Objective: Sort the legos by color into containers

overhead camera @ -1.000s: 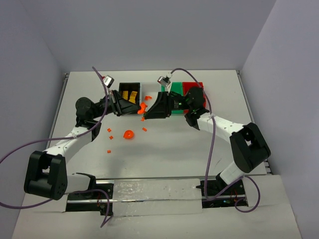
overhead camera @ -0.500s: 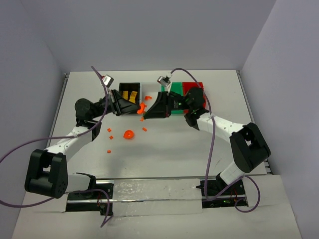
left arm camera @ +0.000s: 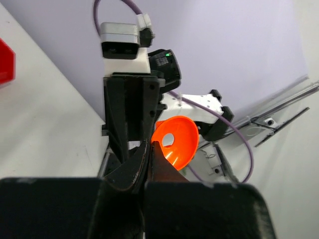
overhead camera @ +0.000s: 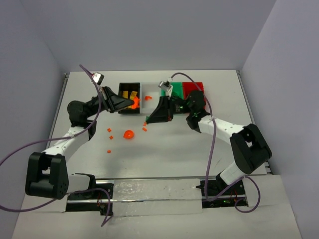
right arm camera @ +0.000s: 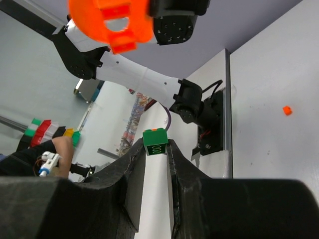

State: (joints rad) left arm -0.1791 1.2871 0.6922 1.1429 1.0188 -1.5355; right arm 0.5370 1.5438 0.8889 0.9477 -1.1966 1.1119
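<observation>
My left gripper [overhead camera: 132, 104] is shut on the rim of a round orange lego dish [left arm camera: 175, 141] and holds it at the near right corner of the black bin [overhead camera: 123, 88], which has yellow legos [overhead camera: 129, 94] in it. My right gripper [right arm camera: 156, 147] is shut on a small green lego brick [right arm camera: 155, 142] with an orange stud on top. It hangs over the table in front of the white bin [overhead camera: 151, 104]. The green bin [overhead camera: 175, 86] and red bin [overhead camera: 192, 85] stand right of it. The two grippers' tips are apart.
Loose orange legos lie on the table: a round one [overhead camera: 128, 134], small ones [overhead camera: 110, 130] [overhead camera: 108, 151] [overhead camera: 144, 129]. An orange piece [overhead camera: 148, 98] lies in the white bin. The right arm [overhead camera: 224, 127] reaches in from the right, the left arm [overhead camera: 75, 134] from the left.
The two grippers have drawn apart. My left one went left to the black bin with the orange dish. My right one dropped a little with the green brick and its jaws narrowed.
</observation>
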